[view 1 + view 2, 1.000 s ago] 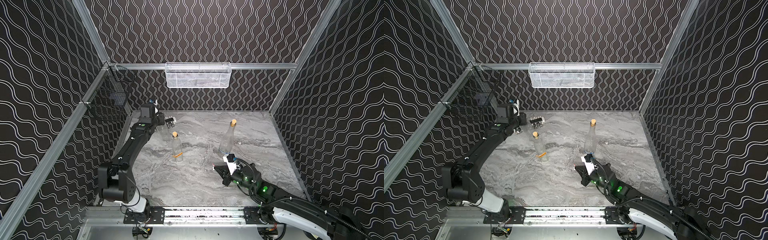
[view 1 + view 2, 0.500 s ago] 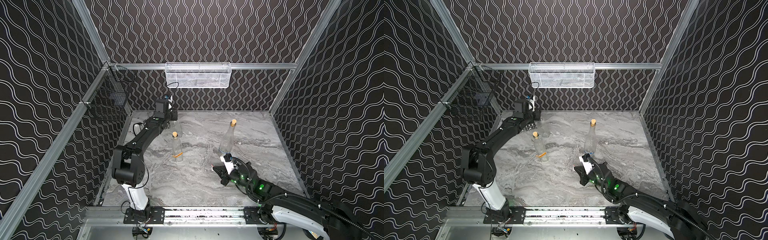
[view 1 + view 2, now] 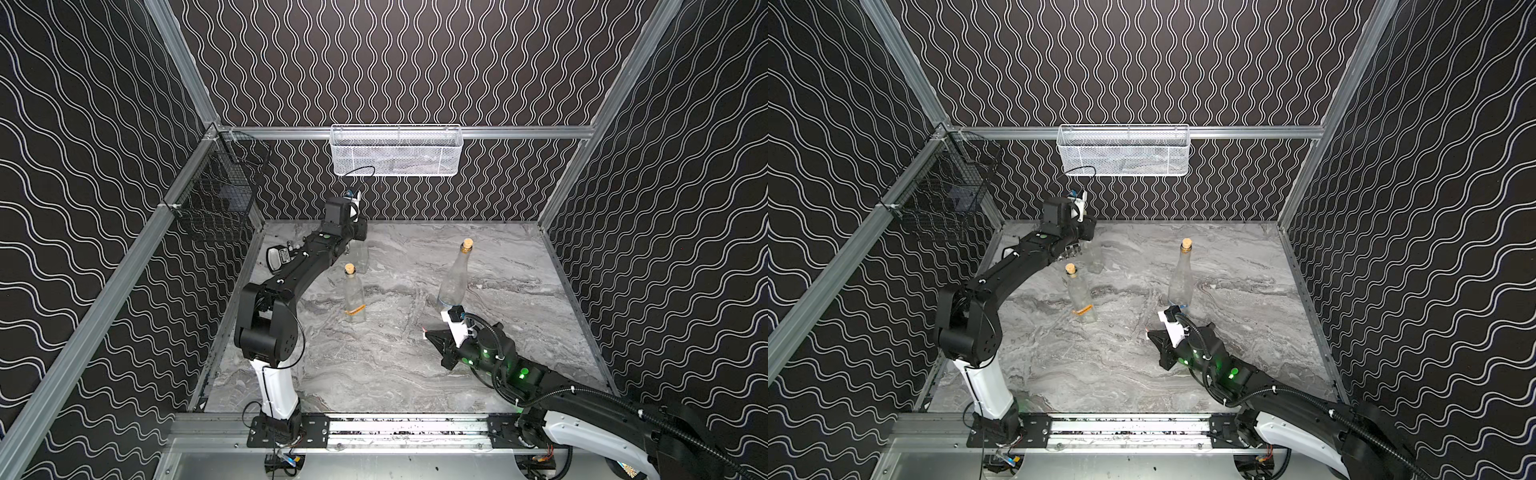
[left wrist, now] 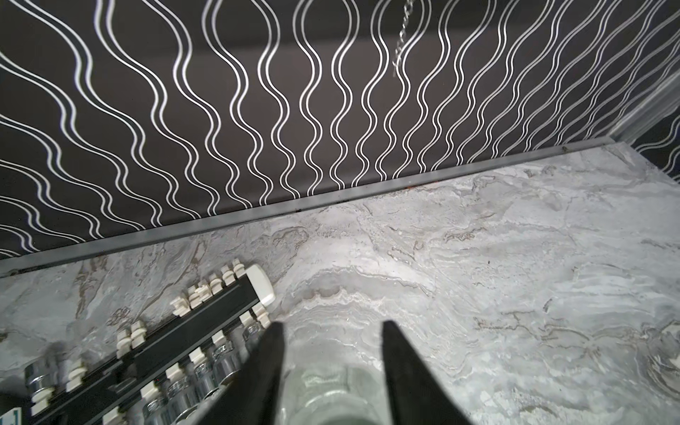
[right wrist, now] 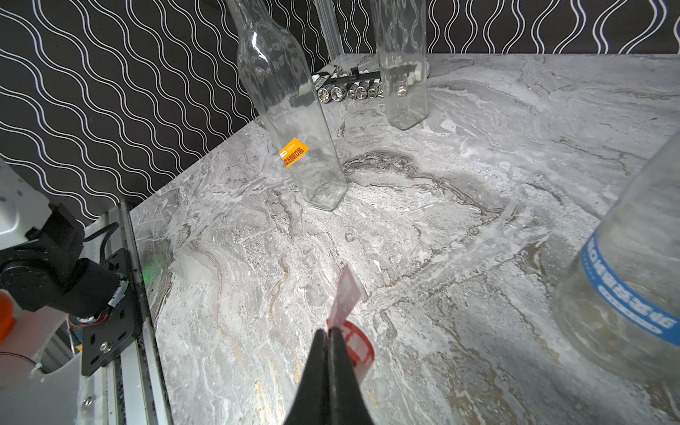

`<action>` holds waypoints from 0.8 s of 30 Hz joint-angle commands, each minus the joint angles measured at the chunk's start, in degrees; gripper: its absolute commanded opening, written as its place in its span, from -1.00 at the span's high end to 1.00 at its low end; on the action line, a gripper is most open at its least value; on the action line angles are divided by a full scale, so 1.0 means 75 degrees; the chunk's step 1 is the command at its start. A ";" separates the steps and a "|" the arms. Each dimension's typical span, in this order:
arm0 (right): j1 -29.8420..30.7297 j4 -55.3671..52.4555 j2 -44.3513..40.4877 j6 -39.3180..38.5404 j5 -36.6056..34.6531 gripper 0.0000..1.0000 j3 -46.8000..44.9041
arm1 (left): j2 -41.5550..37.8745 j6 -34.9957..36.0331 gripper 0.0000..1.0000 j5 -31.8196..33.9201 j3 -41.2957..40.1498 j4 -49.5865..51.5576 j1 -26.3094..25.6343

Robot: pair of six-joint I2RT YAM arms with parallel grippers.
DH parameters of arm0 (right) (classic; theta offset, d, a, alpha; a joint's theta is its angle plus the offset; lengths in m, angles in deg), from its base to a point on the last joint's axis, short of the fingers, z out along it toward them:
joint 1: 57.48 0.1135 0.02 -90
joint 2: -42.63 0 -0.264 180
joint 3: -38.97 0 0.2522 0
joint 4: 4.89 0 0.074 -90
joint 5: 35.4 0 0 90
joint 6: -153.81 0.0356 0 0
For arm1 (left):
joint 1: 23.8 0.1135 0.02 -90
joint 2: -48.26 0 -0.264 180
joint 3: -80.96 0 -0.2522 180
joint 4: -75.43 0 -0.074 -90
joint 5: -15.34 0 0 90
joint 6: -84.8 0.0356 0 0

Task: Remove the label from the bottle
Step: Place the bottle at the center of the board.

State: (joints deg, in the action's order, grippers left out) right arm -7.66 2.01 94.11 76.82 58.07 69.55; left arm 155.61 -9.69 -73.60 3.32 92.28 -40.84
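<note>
My right gripper [image 5: 327,331] is shut on a peeled red-and-white label [image 5: 346,294], low over the marble near the front right, where the gripper's tip [image 3: 424,331] shows in a top view. A plain clear bottle [image 3: 360,257] stands at the back left without any label I can see. My left gripper [image 4: 331,325] hangs over its mouth [image 4: 331,397], jaws apart on either side of the glass. A corked bottle [image 3: 354,291] with an orange label [image 5: 294,151] stands mid-table. A tall corked bottle [image 3: 455,278] with a blue band [image 5: 625,294] stands just behind my right gripper.
A rail of metal sockets [image 4: 184,331] lies on the marble beside the plain bottle, by the left wall. A white mesh basket [image 3: 395,149] hangs on the back wall and a black wire basket [image 3: 220,199] on the left wall.
My left wrist has swung to the right, away from the left wall, and now stands over the plain bottle, and its jaws have parted. The right gripper and its label have stayed put.
</note>
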 commanded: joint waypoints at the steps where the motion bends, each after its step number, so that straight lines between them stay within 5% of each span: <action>1: 0.0001 0.0124 -0.0018 0.0010 -0.0033 1.00 0.0066 | 0.0007 0.0107 -0.12 -0.0032 0.0111 -0.0013 -0.0012; 14: 0.0002 -0.0275 -0.0176 0.0060 0.0197 1.00 0.0149 | -0.0447 0.0491 -0.83 -0.0127 0.0263 -0.0072 -0.0013; 24: 0.0027 -0.1529 0.0023 0.0401 0.1614 1.00 0.0657 | -0.2164 0.1529 -0.98 0.0616 0.0187 -0.0146 0.0078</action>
State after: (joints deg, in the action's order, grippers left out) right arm -7.64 -5.40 93.93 77.81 65.68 73.62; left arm 141.78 -1.82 -71.57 4.87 93.09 -40.73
